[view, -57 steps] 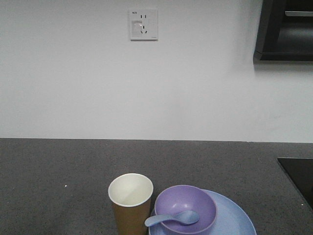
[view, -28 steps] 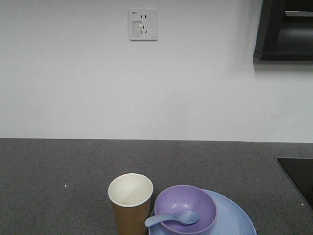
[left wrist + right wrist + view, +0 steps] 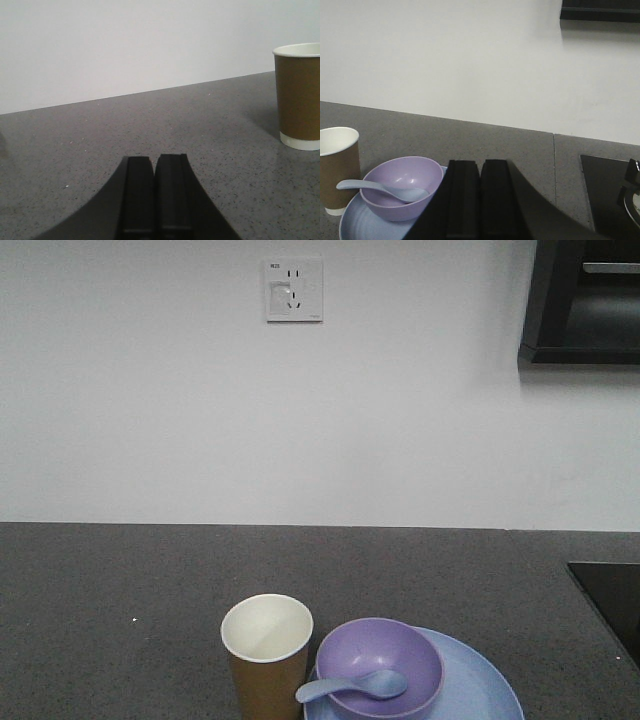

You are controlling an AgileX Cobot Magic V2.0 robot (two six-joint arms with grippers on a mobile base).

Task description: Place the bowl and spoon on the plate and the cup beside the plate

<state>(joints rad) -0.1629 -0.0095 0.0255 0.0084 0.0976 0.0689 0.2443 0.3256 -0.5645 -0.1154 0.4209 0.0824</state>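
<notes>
Nothing has shifted over the last second: the bowl (image 3: pixel 380 666) sits on the plate (image 3: pixel 480 685) with the spoon (image 3: pixel 352 686) resting in it, and the cup (image 3: pixel 267 654) stands just beside, on the dark surface (image 3: pixel 120 610). Left pincer (image 3: pixel 155 195) and right pincer (image 3: pixel 480 200) are clenched, empty. The arrangement looks finished.

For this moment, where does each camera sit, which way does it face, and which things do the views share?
Exterior front: above the counter's near edge, facing the wall socket; no robot parts.
Left wrist: low over the counter behind the shut left gripper, cup at right.
Right wrist: behind the shut right gripper, facing bowl, spoon, plate.
All three show the cup; front and right wrist share the rest.
</notes>
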